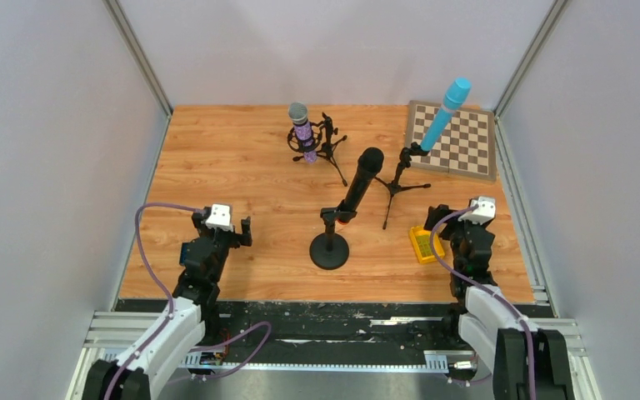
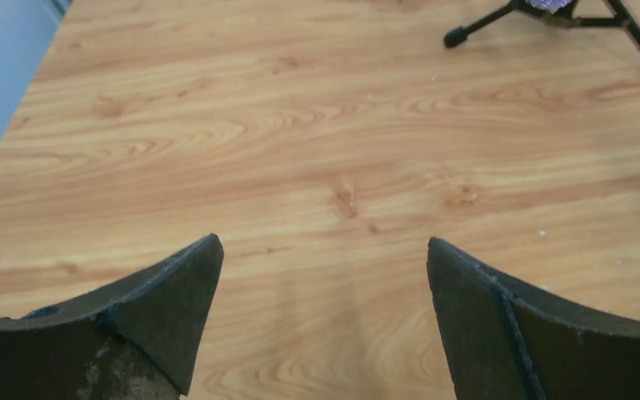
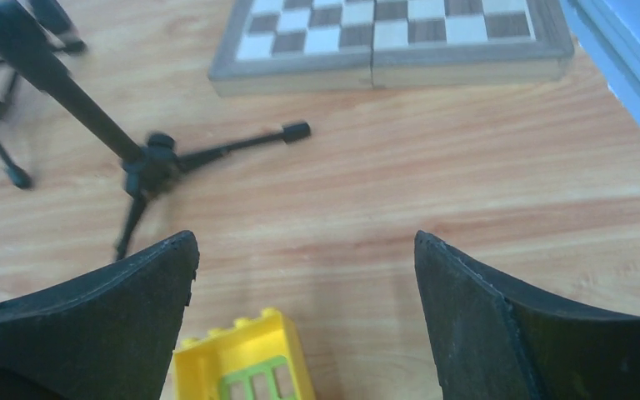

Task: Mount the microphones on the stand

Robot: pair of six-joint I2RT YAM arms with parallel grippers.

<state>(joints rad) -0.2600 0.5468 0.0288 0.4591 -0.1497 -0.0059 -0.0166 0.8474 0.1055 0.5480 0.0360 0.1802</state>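
All three microphones sit in stands. The glittery purple microphone point(image 1: 302, 132) stands upright in a small tripod point(image 1: 327, 143) at the back. The black microphone point(image 1: 360, 182) leans in the clip of a round-base stand point(image 1: 329, 250) at the centre. The light-blue microphone point(image 1: 444, 115) tilts up from a tall tripod stand point(image 1: 398, 179) point(image 3: 152, 158) by the chessboard. My left gripper point(image 1: 222, 225) point(image 2: 323, 250) hovers open over bare wood at the near left, holding nothing. My right gripper point(image 1: 454, 223) point(image 3: 304, 242) is open at the near right, with a yellow block just below its jaws.
A wooden chessboard point(image 1: 452, 138) point(image 3: 383, 42) lies at the back right. A yellow toy block with a green window point(image 1: 424, 244) point(image 3: 242, 358) lies beside my right gripper. The small tripod's legs point(image 2: 550, 21) show at the top of the left wrist view. Grey walls enclose the table.
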